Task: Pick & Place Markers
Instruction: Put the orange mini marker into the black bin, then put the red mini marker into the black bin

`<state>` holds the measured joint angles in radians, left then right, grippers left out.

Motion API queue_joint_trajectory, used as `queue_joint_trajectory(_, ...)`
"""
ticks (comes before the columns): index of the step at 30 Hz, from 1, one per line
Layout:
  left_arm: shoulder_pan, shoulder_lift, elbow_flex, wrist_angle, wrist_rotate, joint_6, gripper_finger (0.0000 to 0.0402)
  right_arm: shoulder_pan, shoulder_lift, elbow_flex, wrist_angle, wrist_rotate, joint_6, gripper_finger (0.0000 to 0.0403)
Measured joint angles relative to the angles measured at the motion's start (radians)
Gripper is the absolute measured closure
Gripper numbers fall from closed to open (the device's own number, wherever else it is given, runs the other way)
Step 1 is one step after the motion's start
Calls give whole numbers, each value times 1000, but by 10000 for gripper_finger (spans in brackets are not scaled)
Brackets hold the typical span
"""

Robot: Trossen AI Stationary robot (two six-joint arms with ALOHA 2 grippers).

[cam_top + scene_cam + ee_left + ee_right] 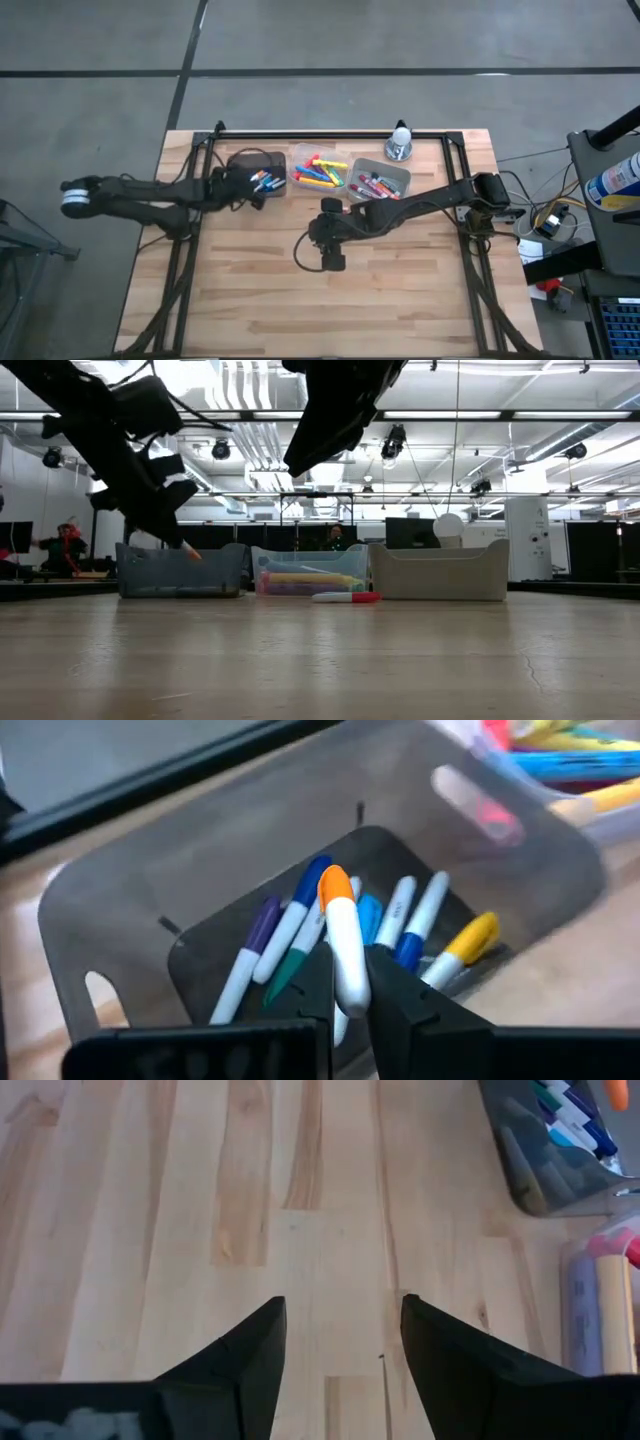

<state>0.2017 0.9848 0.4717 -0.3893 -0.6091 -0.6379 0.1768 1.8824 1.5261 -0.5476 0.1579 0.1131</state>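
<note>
An orange-capped marker (342, 945) is being pinched by the left gripper (348, 982) over the dark bin (130, 920) at ten o'clock; the right gripper (342, 1342) is being held spread above the desk (200, 1210).

From above we look straight down on the whole tabletop (330, 300). At its surface we look level across to three bins (310, 572). Each wrist camera sits close: the left over the dark bin (300, 850), the right over bare wood.
</note>
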Motion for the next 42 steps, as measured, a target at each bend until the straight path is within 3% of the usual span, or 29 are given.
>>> queue_joint_trajectory(6, 98, 0, 0, 12, 152, 25, 369, 0, 0, 0, 0, 0, 0, 216)
queue_joint_trajectory(11, 102, 0, 0, 23, 156, 22, 364, 0, 0, 0, 0, 0, 0, 216)
queue_joint_trajectory(22, 101, 0, 0, 33, 156, 76, 259, 0, 0, -3, 0, 1, -9, 216)
queue_joint_trajectory(27, 87, -22, 14, 73, 181, 101, 247, -1, 0, -10, 0, 2, -39, 216)
queue_joint_trajectory(37, -96, -102, 15, 352, 506, 178, 246, -1, 0, -117, 7, 2, -143, 216)
queue_joint_trajectory(42, -273, -104, 15, 482, 540, 209, 246, 0, 0, -187, 32, 82, -179, 216)
